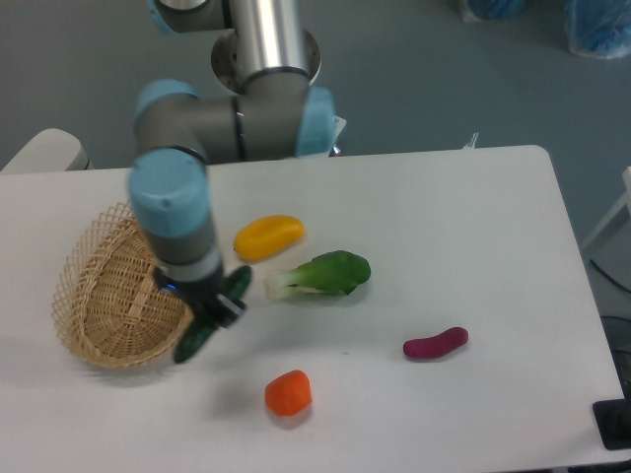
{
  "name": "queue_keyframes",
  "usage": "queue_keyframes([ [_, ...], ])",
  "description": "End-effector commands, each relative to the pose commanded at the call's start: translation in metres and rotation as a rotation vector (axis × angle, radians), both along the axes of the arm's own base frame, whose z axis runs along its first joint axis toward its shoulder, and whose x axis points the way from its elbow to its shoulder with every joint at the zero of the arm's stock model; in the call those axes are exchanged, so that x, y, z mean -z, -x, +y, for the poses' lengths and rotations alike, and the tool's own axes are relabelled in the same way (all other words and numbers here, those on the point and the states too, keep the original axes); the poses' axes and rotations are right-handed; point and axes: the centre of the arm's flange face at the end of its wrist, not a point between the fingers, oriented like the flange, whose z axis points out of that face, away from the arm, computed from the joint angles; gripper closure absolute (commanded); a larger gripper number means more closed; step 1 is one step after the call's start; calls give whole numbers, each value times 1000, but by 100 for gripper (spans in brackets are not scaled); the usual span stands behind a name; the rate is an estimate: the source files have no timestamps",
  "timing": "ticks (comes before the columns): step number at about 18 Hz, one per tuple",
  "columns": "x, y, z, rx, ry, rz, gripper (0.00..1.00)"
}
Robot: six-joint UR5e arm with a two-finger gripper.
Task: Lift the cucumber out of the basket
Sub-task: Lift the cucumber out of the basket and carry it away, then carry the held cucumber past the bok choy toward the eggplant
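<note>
In the fixed camera's view, the gripper (213, 307) is clamped on the cucumber (210, 315), which hangs tilted in its grasp just beyond the basket's (95, 296) right rim, above the table (444, 236). The basket sits near the table's left edge. A yellow vegetable (268, 236) and a bok choy (323, 274) lie mid-table, an orange piece (288, 392) near the front edge, and a purple piece (435, 343) toward the right.
</note>
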Motion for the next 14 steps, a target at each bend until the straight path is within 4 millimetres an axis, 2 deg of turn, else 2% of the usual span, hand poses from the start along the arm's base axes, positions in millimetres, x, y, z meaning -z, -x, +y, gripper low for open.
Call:
queue_keyframes([
  [4, 9, 58, -3, 33, 9, 7, 85],
  [6, 19, 101, -18, 48, 16, 8, 85],
  [8, 23, 135, -30, 77, 14, 15, 85],
  [10, 33, 166, -33, 77, 13, 19, 85],
  [14, 47, 197, -33, 88, 8, 22, 85],
])
